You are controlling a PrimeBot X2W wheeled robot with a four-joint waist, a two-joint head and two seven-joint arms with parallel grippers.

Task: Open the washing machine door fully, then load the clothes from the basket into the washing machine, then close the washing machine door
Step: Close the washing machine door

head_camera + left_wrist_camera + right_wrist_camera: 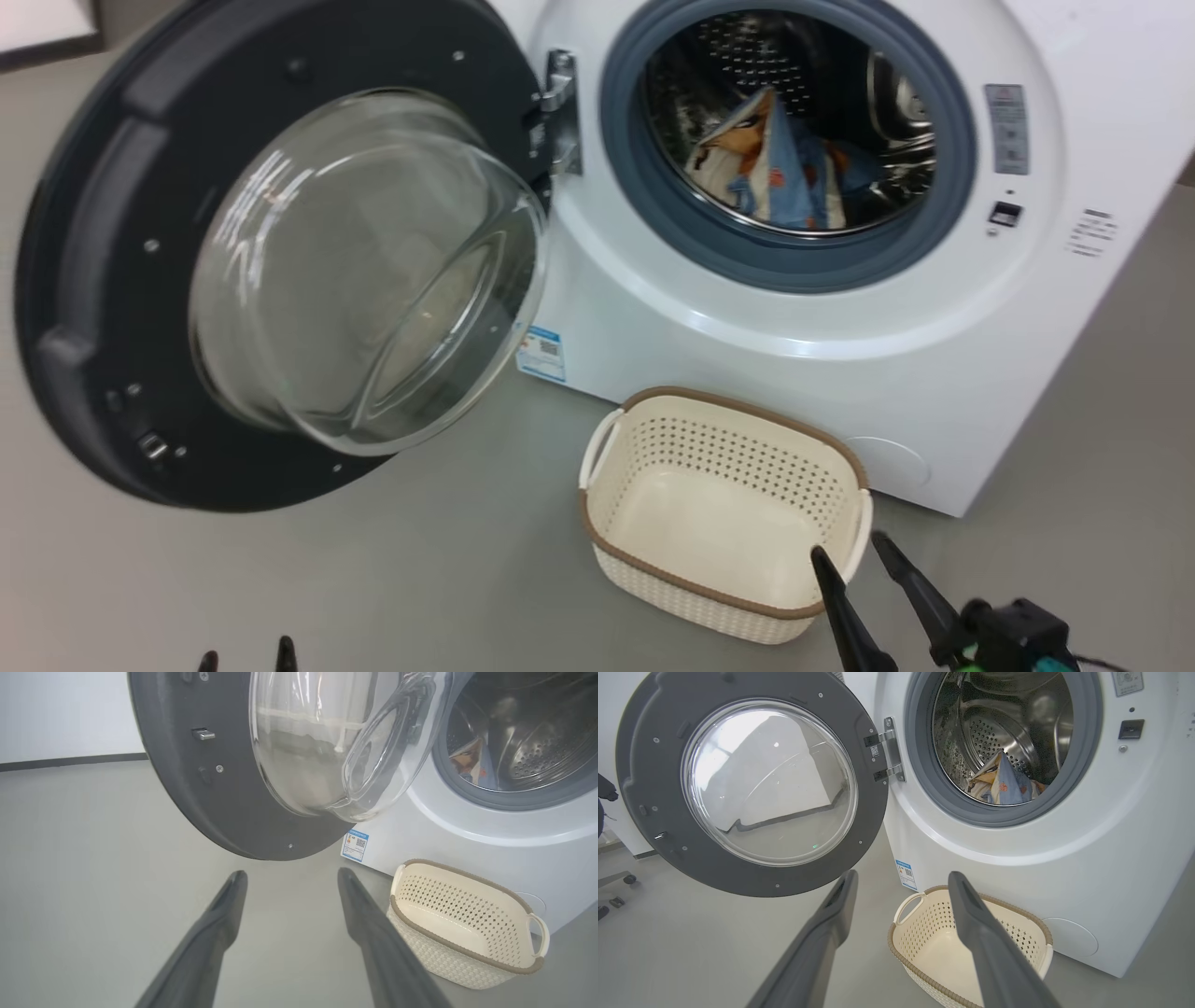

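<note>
The white washing machine [840,355] stands with its round black door [103,280] swung wide to the left, the glass bowl bulging toward me. Light blue clothes [775,168] with orange-brown print lie inside the steel drum; the same clothes [1001,786] show in the right wrist view. On the floor in front sits the cream basket [738,411], nothing in it. My right gripper [851,546] hovers open by the basket's right handle. Low at the left, my left gripper [247,653] is open, and in its wrist view the left gripper [292,875] points below the door [187,788].
Grey floor [420,579] spreads in front of the machine and to the left under the door. A blue label sticker [542,353] marks the machine's lower left corner. At the far left of the right wrist view stand chair castors [626,879] and a dark shape.
</note>
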